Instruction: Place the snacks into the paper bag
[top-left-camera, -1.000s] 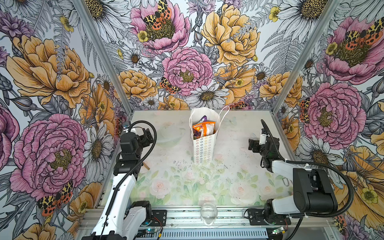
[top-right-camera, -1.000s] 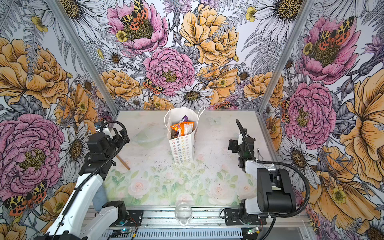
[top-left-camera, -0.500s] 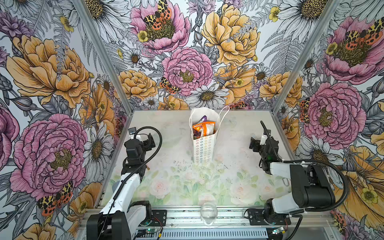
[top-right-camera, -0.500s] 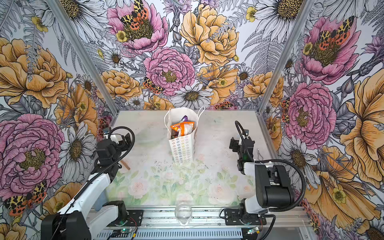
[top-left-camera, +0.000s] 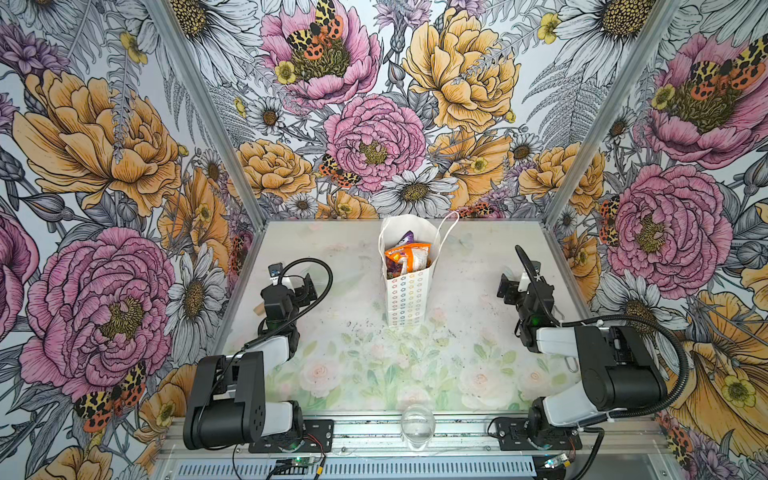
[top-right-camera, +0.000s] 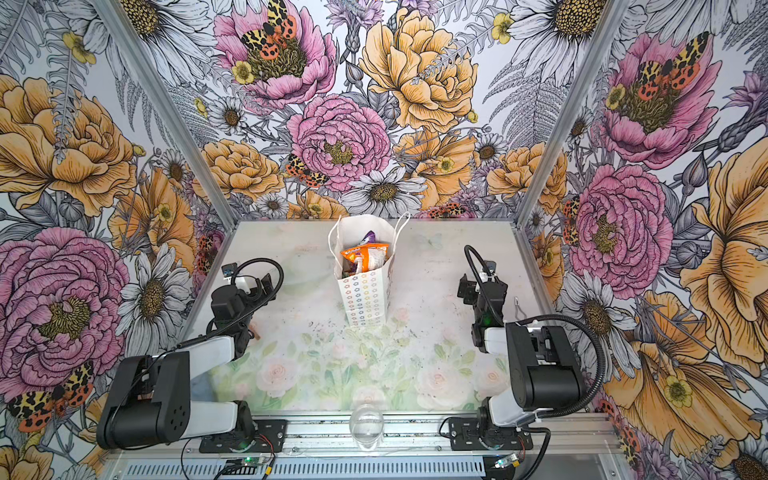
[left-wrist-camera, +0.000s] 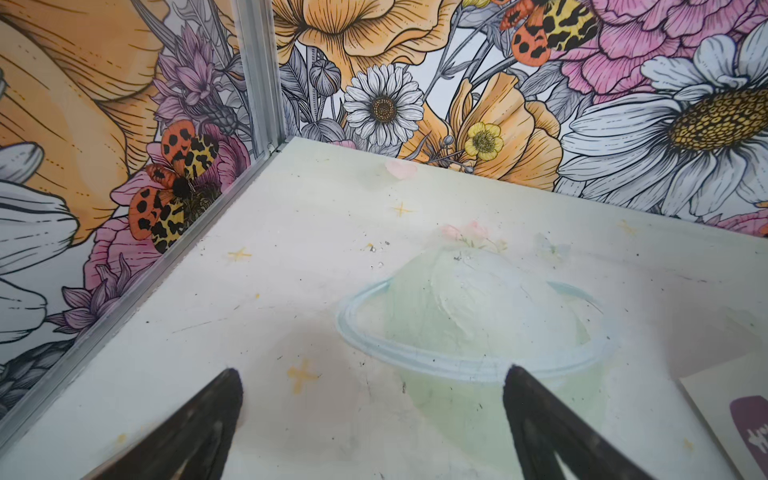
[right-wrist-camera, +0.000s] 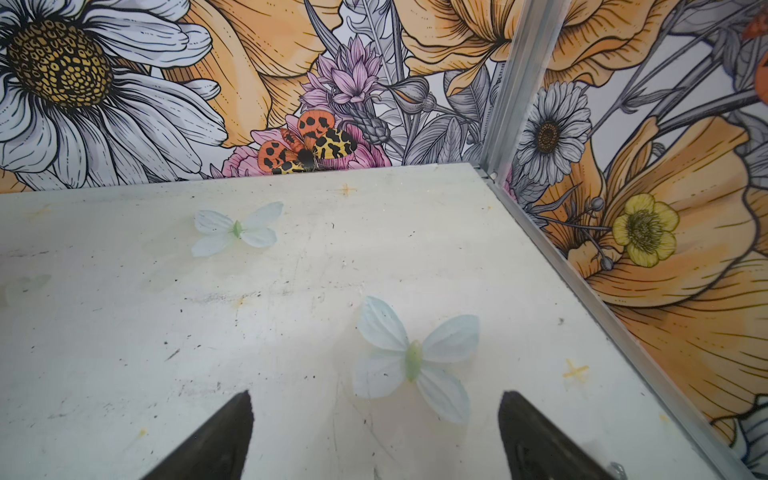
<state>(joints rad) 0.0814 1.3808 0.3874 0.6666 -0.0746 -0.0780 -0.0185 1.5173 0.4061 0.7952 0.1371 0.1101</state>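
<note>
The left gripper's (left-wrist-camera: 372, 374) two dark fingers (left-wrist-camera: 208, 419) stand wide apart with nothing between them. Below them lies the table, printed there with a pale green dome in a blue ring (left-wrist-camera: 469, 328). The right gripper (right-wrist-camera: 375, 395) is spread just as wide and also holds nothing. Its fingertips (right-wrist-camera: 528, 428) hang over a pale blue butterfly print (right-wrist-camera: 413, 357) near the table's far right corner.

In both top views the left gripper (top-left-camera: 302, 286) sits low by the left wall and the right gripper (top-left-camera: 508, 287) by the right wall. Each arm is folded back toward its base on the front rail, well apart from the bag.

The paper bag (top-left-camera: 409, 301) (top-right-camera: 365, 301) stands upright between the two arms, toward the back of the table (top-left-camera: 469, 266), with its mouth open and its cord handles up. The snacks are inside it. An orange packet (top-left-camera: 405, 254) (top-right-camera: 362, 252) lies on top across the opening, a purple packet (top-left-camera: 407, 238) (top-right-camera: 369, 237) pokes up behind it, and darker wrappers show beneath. No packet lies loose on the table. A clear glass dome (top-left-camera: 417, 422) sits on the front rail.
</note>
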